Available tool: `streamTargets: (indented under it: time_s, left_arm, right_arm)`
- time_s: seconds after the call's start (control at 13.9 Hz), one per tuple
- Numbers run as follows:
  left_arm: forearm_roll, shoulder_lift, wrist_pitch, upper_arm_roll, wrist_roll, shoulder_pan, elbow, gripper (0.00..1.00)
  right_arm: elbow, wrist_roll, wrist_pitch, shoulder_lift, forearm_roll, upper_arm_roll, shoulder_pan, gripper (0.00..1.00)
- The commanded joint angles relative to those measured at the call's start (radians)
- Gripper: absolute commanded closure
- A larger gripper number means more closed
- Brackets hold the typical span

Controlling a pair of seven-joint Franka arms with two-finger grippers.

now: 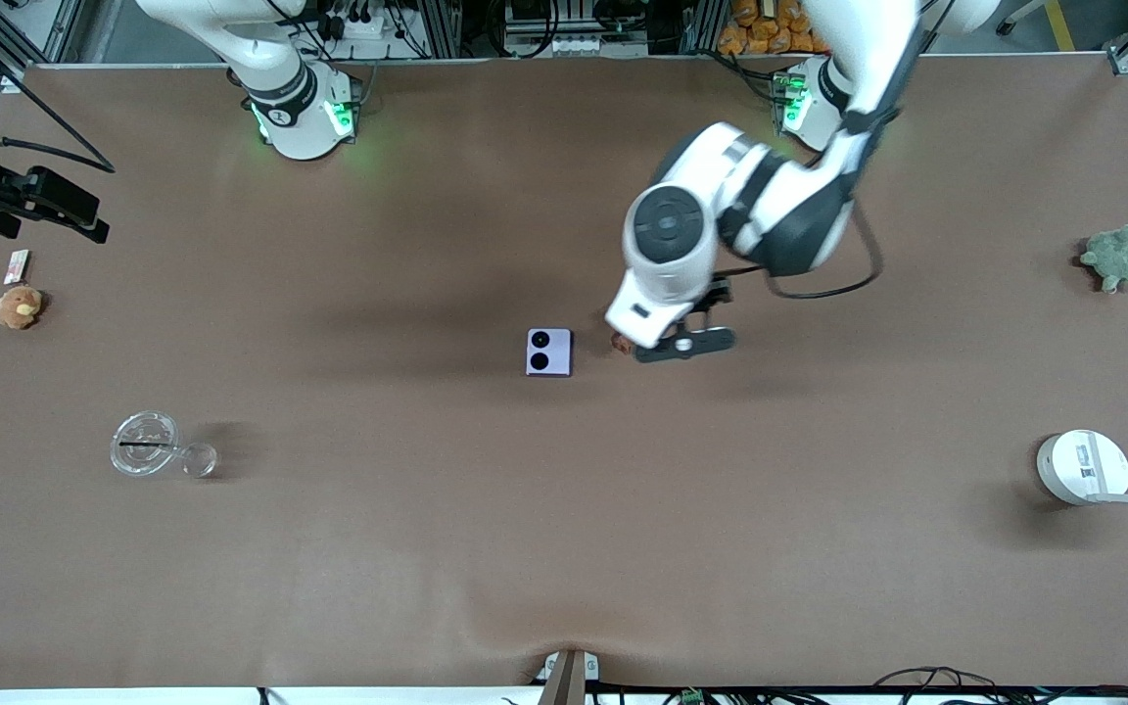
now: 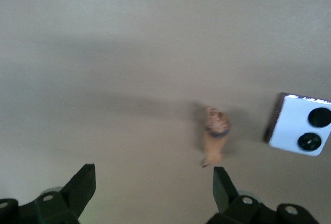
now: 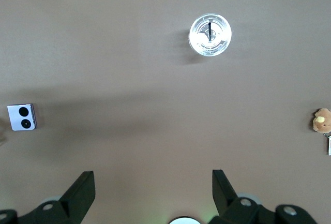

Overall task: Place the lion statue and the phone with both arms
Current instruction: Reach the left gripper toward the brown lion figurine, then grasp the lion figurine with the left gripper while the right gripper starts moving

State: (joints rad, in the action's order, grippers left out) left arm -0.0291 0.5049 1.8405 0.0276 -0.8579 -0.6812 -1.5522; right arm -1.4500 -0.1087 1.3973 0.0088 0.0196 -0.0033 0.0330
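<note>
The lion statue (image 2: 216, 133), a tiny reddish-brown figurine, stands on the brown table; in the front view only its end (image 1: 620, 343) peeks out from under the left arm's hand. The phone (image 1: 549, 352), a pale lavender folded square with two black circles, lies flat beside it toward the right arm's end and also shows in both wrist views (image 2: 301, 125) (image 3: 22, 117). My left gripper (image 2: 153, 182) hangs open well above the table, with the lion just off one fingertip (image 2: 222, 180) and nothing between the fingers. My right gripper (image 3: 153, 182) waits open and empty, high over the table near its own base.
A green plush turtle (image 1: 1115, 258) and a round white device (image 1: 1083, 467) lie at the left arm's end. A brown plush (image 1: 19, 307), a small packet (image 1: 16, 266) and a clear glass lid (image 1: 146, 444) lie at the right arm's end, below my black right gripper (image 1: 35, 196).
</note>
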Motion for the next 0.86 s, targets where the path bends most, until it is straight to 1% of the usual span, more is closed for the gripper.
streamTargets:
  time_s: [0.0,0.14,0.36,0.5,0.58,0.65,0.79]
  left_arm:
    - [-0.02,0.081,0.077,-0.009,-0.079,-0.056,0.023,0.0]
    - [-0.026,0.13,0.14,-0.009,-0.145,-0.09,0.02,0.0]
    - [-0.023,0.165,0.157,-0.008,-0.158,-0.095,0.017,0.0]
    - [-0.023,0.182,0.183,-0.008,-0.159,-0.1,0.015,0.0]
    - [-0.022,0.187,0.197,-0.009,-0.161,-0.103,0.014,0.0]
    - [-0.018,0.188,0.203,-0.008,-0.164,-0.101,0.008,0.0]
    - [-0.015,0.188,0.215,-0.008,-0.162,-0.095,-0.006,0.0]
  right_arm:
    - [0.023,0.009,-0.015,0.023,0.0,0.002,0.001,0.0]
    - [0.025,0.009,-0.018,0.043,0.0,0.002,0.001,0.0]
    - [0.023,0.01,-0.014,0.048,0.0,0.002,0.002,0.0]
    - [0.025,0.012,-0.015,0.085,-0.01,0.003,0.002,0.0]
    - [0.023,0.011,-0.012,0.117,-0.004,0.003,-0.001,0.0]
    - [0.029,0.011,-0.026,0.169,-0.001,0.003,-0.004,0.0]
    - [0.028,0.012,-0.024,0.172,-0.003,0.003,0.001,0.0]
